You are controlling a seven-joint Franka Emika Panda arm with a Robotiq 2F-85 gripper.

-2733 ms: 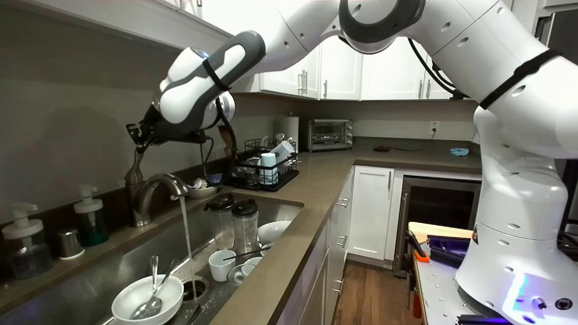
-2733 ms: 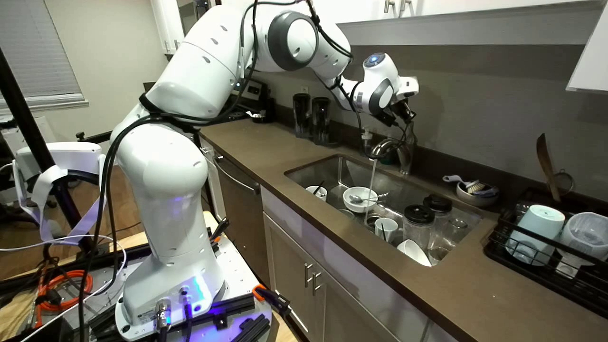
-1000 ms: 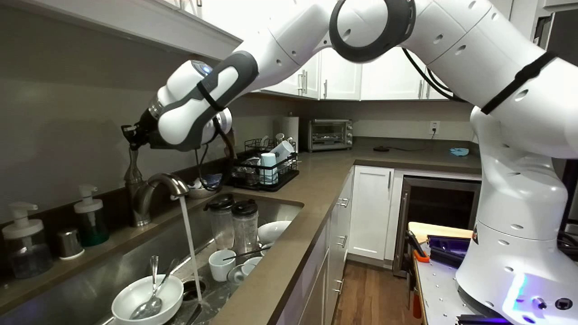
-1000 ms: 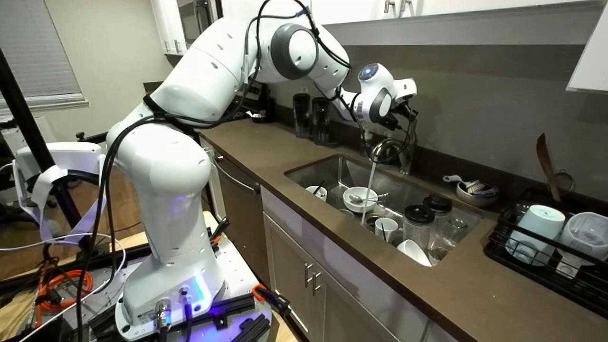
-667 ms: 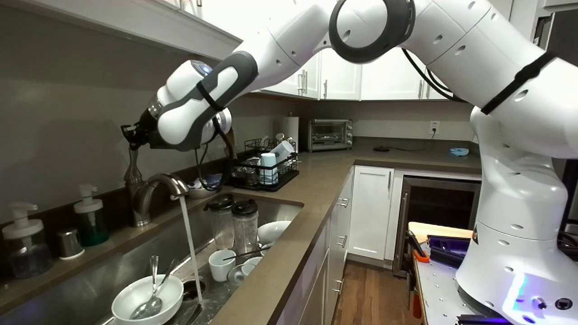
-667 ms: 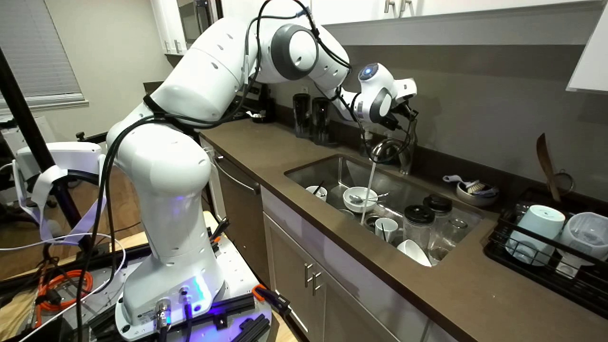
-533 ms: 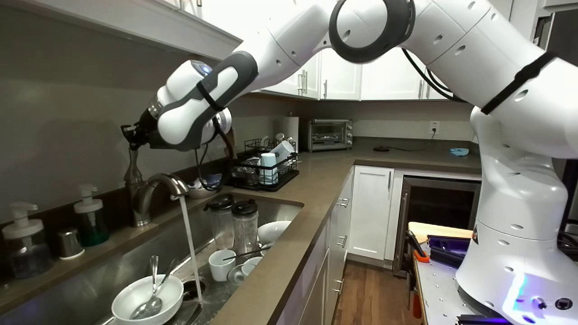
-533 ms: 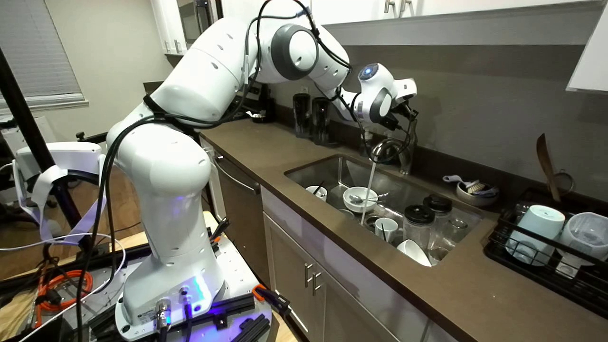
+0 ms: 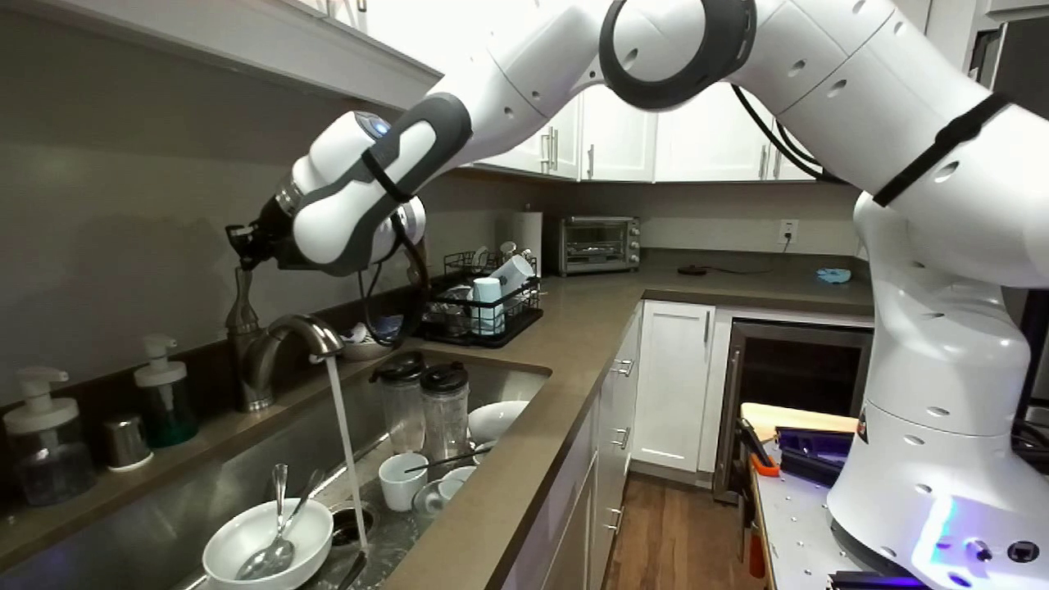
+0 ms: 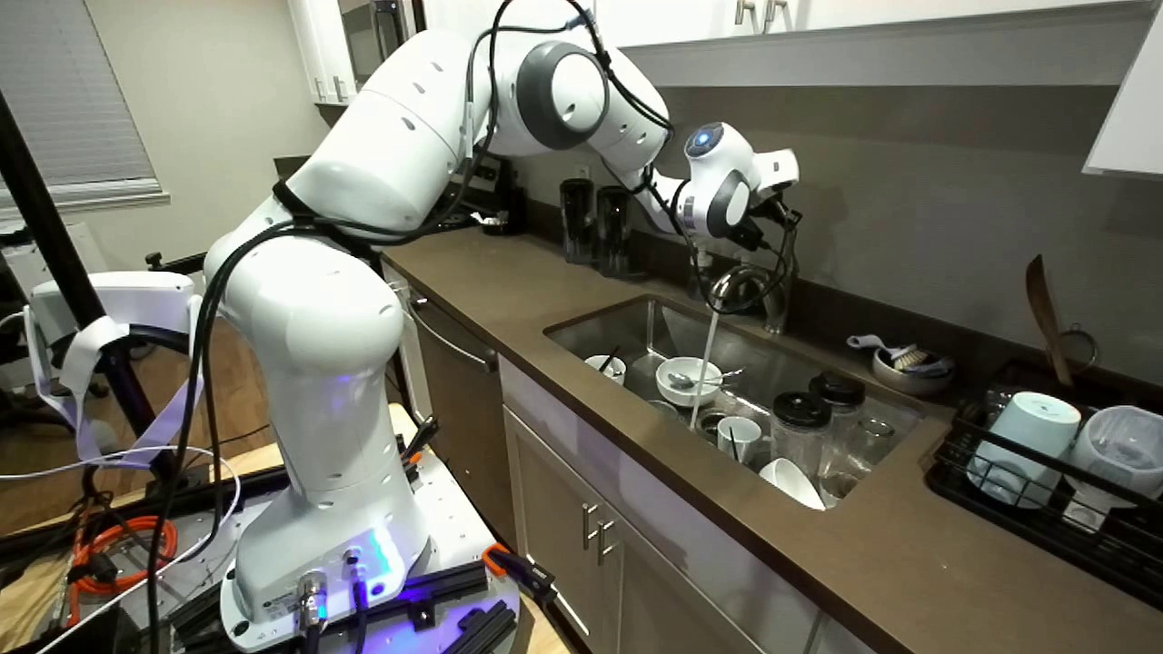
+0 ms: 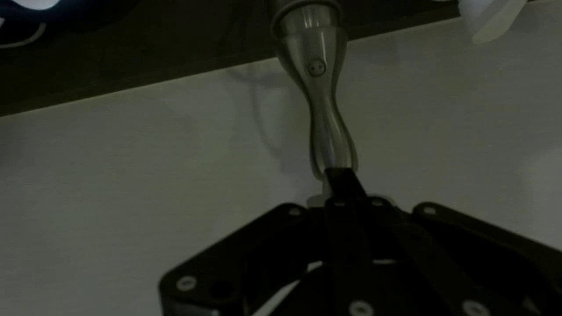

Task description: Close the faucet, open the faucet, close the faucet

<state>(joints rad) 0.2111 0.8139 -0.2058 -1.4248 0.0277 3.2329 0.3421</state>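
Faucet (image 9: 262,365): metal gooseneck, upright at the left edge of the sink (image 9: 254,467) in an exterior view; its slim lever handle (image 11: 327,127) points upward.
Gripper (image 11: 341,175): clenched, fingers together; in the wrist view the tips overlap the handle's upper end, though contact cannot be told.
Water (image 9: 344,442): a stream falling from the spout (image 9: 324,338) into the sink, just beside the drain (image 9: 349,526).
Bowl (image 9: 310,541): white, at the near end, with spoons (image 9: 269,559) inside.
Tumblers (image 9: 447,410): two, black-lidded, side by side toward the sink's far end.
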